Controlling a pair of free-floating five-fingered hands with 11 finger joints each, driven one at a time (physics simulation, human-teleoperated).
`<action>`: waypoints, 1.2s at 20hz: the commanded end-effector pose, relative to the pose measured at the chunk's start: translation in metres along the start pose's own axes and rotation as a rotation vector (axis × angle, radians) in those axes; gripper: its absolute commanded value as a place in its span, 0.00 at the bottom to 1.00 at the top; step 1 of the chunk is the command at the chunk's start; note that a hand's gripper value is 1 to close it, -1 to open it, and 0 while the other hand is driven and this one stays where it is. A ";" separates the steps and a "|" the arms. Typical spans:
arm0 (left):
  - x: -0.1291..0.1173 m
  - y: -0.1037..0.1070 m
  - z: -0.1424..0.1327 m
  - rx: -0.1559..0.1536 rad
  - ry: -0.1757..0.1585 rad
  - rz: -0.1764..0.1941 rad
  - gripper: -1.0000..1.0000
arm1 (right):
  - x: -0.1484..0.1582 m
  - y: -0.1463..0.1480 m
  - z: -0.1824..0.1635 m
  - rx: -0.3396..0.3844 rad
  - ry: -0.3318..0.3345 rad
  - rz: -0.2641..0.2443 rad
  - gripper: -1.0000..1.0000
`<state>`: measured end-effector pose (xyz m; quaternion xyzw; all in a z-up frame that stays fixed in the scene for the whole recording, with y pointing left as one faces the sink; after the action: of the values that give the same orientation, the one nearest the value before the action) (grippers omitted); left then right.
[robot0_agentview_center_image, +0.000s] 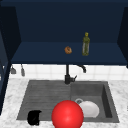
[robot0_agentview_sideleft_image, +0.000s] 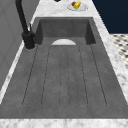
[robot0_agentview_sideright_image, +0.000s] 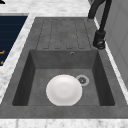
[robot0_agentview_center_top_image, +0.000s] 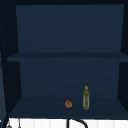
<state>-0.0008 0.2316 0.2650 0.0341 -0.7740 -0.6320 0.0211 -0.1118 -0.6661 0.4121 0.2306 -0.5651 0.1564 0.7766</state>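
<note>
Hovering at the front left corner of the sink (robot0_agentview_center_image: 109, 101): left hand (robot0_agentview_center_image: 34, 117), over the near edge of the sink's draining board (robot0_agentview_center_image: 45, 95). Appearing as one dark shape; not allowing a reading of open or closed.

Sitting at the middle of the sink's front edge, just right of that hand and apart from it: red ball (robot0_agentview_center_image: 67, 115), overlapping the left edge of the plate (robot0_agentview_center_image: 90, 109) in the front view.

Lying flat in the sink's basin, beside the drain (robot0_agentview_sideright_image: 82, 80): that white plate.

Standing at the back rim of the sink: black tap (robot0_agentview_center_image: 67, 75).

Standing on the blue shelf (robot0_agentview_center_image: 45, 56) above the sink: green bottle (robot0_agentview_center_image: 86, 44), upright, with a small orange item (robot0_agentview_center_image: 68, 50) near it.

Resting on the marble worktop (robot0_agentview_sideleft_image: 57, 10) beyond the sink's basin end: fruit dish (robot0_agentview_sideleft_image: 77, 5).
</note>
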 end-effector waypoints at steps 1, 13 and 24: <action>0.000 0.000 0.000 0.000 0.000 0.000 0.50 | 0.003 -0.005 -0.009 -0.031 0.081 0.091 0.00; 0.000 0.000 0.000 0.000 0.000 0.000 0.50 | 0.008 -0.018 -0.071 -0.126 0.213 0.284 0.00; 0.000 0.000 0.000 0.000 0.000 0.000 0.50 | -0.004 -0.008 -0.134 -0.183 0.423 0.347 0.00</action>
<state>-0.0008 0.2316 0.2650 0.0341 -0.7740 -0.6320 0.0211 -0.0096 -0.6143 0.3814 0.0477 -0.4699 0.2606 0.8420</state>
